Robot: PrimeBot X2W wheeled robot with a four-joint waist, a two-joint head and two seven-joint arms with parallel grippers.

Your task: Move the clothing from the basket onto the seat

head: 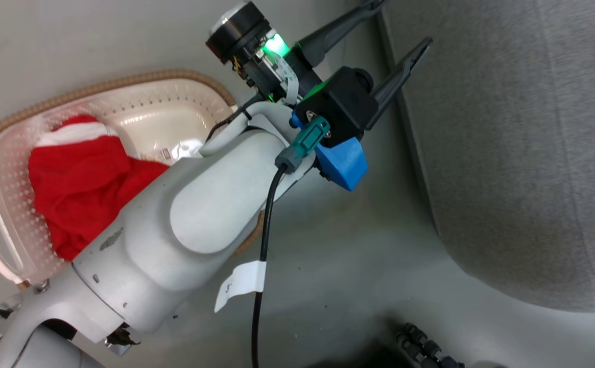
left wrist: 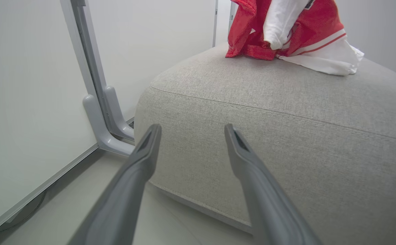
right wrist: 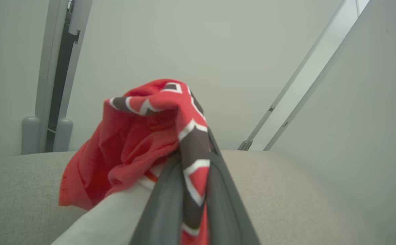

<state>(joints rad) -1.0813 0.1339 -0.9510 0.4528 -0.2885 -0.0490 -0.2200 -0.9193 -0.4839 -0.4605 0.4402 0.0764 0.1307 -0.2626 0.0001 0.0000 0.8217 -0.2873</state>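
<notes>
The cream basket (head: 174, 105) with its brown rim sits on the floor at the left, with one red garment with a white stripe (head: 82, 179) crumpled inside it. My left arm crosses in front of it. My left gripper (head: 404, 23) is open and empty beside the corner of the grey seat (head: 522, 153); its fingers (left wrist: 191, 128) point at the side of the seat (left wrist: 286, 112). My right gripper (right wrist: 192, 160) is shut on the red jersey (right wrist: 140, 136) with black-and-white lettering, just above the seat top (right wrist: 14, 190). The jersey (left wrist: 245, 30) touches the seat's far top.
Pale partition panels with grey feet (left wrist: 106, 129) stand close behind the seat's corner. A black cable (head: 264, 230) hangs from my left wrist. Dark hardware (head: 425, 342) lies at the bottom of the head view. Bare floor separates basket and seat.
</notes>
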